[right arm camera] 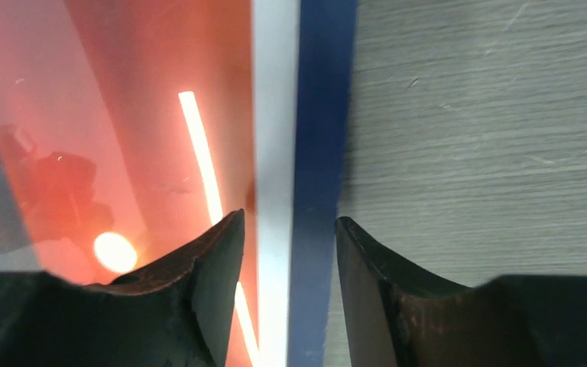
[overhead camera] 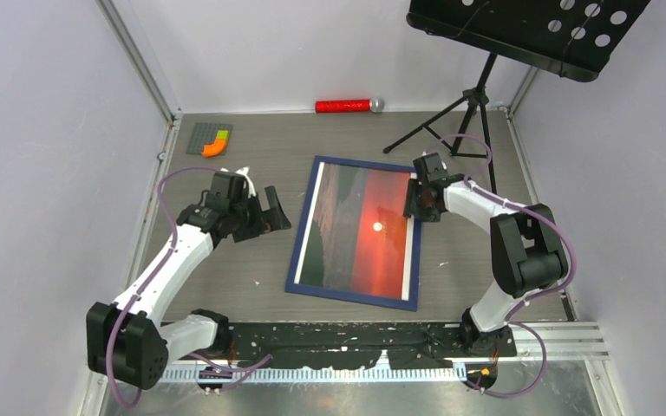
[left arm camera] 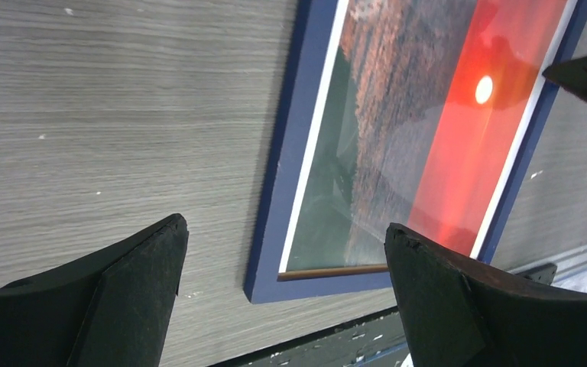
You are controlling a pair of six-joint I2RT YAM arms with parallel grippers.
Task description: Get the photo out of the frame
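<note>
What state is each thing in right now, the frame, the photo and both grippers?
photo, inside the frame, face up
frame, lying flat, photo not yet out
left gripper, open, empty, beside the frame
right gripper, open, jaws straddling the frame's rail
music stand, upright

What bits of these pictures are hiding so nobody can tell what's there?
Underside of the frame and the photo: both lie face-up, in every view.
Whether the right gripper touches the frame's rail: in the top view its wrist covers the spot; in the right wrist view the jaws straddle the rail, but contact is unclear.
Top of the music stand: cut off by the top view's upper edge.
</note>
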